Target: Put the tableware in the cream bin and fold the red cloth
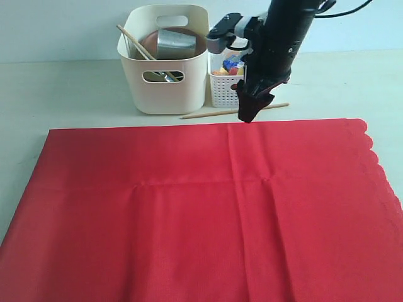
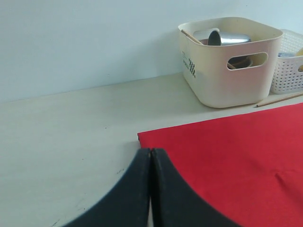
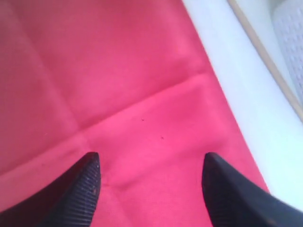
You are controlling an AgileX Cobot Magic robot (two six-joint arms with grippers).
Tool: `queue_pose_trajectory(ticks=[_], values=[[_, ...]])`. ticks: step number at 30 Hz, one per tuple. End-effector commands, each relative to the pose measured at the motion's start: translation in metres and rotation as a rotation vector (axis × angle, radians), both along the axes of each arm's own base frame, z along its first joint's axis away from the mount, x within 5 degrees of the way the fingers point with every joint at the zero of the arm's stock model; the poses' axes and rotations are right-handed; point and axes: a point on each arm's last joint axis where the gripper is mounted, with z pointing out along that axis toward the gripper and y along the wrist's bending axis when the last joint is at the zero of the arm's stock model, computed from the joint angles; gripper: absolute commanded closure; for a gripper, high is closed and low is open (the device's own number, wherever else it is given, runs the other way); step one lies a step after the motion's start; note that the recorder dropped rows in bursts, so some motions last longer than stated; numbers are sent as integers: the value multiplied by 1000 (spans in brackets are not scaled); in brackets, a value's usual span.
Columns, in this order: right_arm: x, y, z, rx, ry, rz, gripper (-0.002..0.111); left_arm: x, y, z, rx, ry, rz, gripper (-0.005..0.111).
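Moves half open with right gripper (image 1: pixel 250 115) above edge of red cloth (image 1: pixel 189 207); chopstick (image 1: pixel 208 114) just beyond, not yet in cream bin (image 1: pixel 165 94), probably next grab. Parks left gripper (image 2: pixel 150 184) clenched, empty, by cloth corner.

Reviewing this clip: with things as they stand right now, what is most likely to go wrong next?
1. One chopstick lies on the table right beside the red cloth at its far edge. The open right gripper, moving near that edge, might pinch fabric along with it or roll it away.
2. The white basket stands close behind the chopstick, so a reach there may nudge it.
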Motion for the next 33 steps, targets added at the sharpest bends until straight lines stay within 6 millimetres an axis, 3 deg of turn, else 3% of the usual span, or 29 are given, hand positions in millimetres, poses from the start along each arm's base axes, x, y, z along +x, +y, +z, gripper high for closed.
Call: queue_pose_trajectory(ticks=[1, 12, 19, 27, 29, 33], values=[[18, -11, -19, 18, -47, -54, 49, 0, 0, -1, -1, -5, 1, 105], [47, -1, -76, 59, -139, -50, 49, 0, 0, -1, -1, -5, 1, 105], [68, 11, -82, 122, -195, -58, 49, 0, 0, -1, -1, -5, 1, 105], [84, 16, -116, 125, -173, -93, 49, 0, 0, -1, -1, -5, 1, 105], [83, 16, -119, 123, -165, -93, 54, 0, 0, -1, -1, -5, 1, 105], [83, 16, -121, 120, -157, -92, 77, 0, 0, -1, -1, -5, 1, 105]])
